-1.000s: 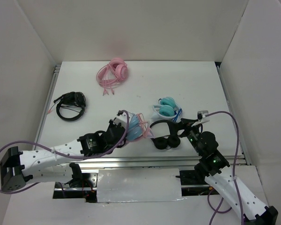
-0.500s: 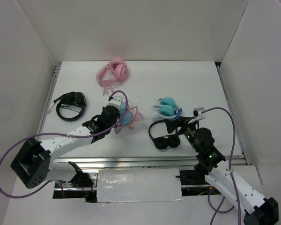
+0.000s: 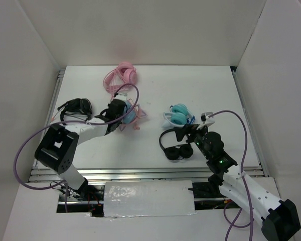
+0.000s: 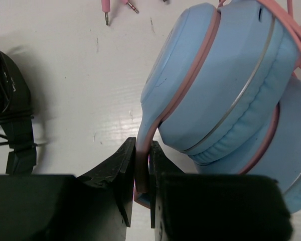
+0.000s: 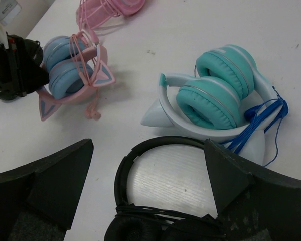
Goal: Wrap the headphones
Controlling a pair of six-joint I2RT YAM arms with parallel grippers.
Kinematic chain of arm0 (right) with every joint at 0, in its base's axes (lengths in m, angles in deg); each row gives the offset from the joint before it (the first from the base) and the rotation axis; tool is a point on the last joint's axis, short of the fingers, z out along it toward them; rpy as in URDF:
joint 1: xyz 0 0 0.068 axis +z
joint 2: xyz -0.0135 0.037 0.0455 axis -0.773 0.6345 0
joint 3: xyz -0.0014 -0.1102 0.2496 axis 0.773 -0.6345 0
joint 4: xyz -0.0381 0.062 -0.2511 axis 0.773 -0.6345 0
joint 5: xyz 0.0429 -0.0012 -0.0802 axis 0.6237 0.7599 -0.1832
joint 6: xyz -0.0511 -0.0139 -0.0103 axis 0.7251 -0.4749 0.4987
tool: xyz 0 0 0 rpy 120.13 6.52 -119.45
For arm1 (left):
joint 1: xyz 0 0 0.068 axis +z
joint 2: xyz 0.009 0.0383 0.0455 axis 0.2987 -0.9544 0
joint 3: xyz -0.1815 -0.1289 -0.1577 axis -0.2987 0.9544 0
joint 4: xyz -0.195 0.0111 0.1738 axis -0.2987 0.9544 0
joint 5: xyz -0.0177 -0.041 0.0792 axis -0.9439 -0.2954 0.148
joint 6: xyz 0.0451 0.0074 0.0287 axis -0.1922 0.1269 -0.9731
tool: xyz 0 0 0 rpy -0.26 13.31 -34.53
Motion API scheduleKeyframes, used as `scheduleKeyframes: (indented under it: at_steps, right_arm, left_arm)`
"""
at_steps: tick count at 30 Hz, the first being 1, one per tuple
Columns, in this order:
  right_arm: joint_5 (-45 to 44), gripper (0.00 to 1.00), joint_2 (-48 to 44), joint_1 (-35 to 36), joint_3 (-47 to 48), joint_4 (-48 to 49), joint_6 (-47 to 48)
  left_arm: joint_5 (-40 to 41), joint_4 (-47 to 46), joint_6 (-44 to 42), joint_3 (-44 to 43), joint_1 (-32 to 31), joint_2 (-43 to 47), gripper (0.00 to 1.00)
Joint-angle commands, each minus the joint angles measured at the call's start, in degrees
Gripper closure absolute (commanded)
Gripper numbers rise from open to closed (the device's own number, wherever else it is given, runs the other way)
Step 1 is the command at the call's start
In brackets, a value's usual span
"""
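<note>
The headphones, with light blue cups and a pink cat-eared headband, lie left of the table's middle. My left gripper is shut on the pink-and-blue band just below a cup. In the left wrist view the band is pinched between the jaws, with the cups up and to the right. The right wrist view shows them at far left with pink cable looped over the cups. My right gripper is open and empty above a black pair; it also shows in the right wrist view.
An all-pink pair lies at the back. A teal-and-white pair with a blue cable sits just beyond my right gripper. Another black pair lies at the left, next to my left arm. White walls enclose the table.
My left arm has carried the blue-and-pink headphones from the front middle back and to the left. My right gripper has edged a little left and farther in.
</note>
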Motion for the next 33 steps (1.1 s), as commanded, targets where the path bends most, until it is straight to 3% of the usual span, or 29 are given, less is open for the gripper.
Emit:
scheduleKeyframes:
  at_steps: [1,10,11,12,14,19,22,24,25,26,33]
  right_arm:
    - [-1.6,0.00,1.3,-0.1,4.6,1.3,1.9]
    - [-1.4,0.00,0.4,0.0,5.1,0.5,3.1]
    - [-1.5,0.00,-0.2,0.0,5.3,0.1,3.2]
    - [-1.8,0.00,-0.2,-0.1,5.4,-0.7,3.4]
    - [-1.9,0.00,-1.3,0.0,5.4,-1.2,3.6]
    - [-0.8,0.00,-3.8,0.1,5.1,-2.5,4.1]
    - [-0.8,0.00,-5.2,0.1,5.1,-3.6,4.1]
    - [-0.8,0.00,-6.4,0.2,5.0,-4.4,3.8]
    - [-0.7,0.00,-6.7,0.3,4.9,-4.6,3.8]
    - [-0.6,0.00,-7.2,0.3,4.8,-4.7,4.0]
    - [-0.5,0.00,-9.8,0.5,5.4,-6.9,3.1]
  left_arm:
    - [1.1,-4.9,-0.3,-4.9,1.6,-3.2,1.00]
    - [1.4,4.0,3.5,-12.9,4.3,-10.3,0.99]
    - [1.3,4.9,3.9,-14.3,4.3,-11.0,0.96]
    - [0.5,6.7,4.0,-14.7,4.1,-11.2,0.84]
    - [-0.4,8.1,3.6,-15.4,3.9,-11.9,0.72]
    - [0.6,12.8,6.7,-16.8,4.0,-13.1,0.67]
    - [0.1,14.8,8.5,-16.9,4.6,-12.6,0.60]
    - [-1.7,16.6,8.8,-16.9,5.1,-11.5,0.40]
    - [-1.8,16.8,9.2,-16.7,5.1,-11.2,0.23]
    - [-1.7,17.3,9.2,-16.6,5.1,-10.6,0.19]
    - [-1.8,18.3,10.0,-14.5,5.2,-3.6,0.16]
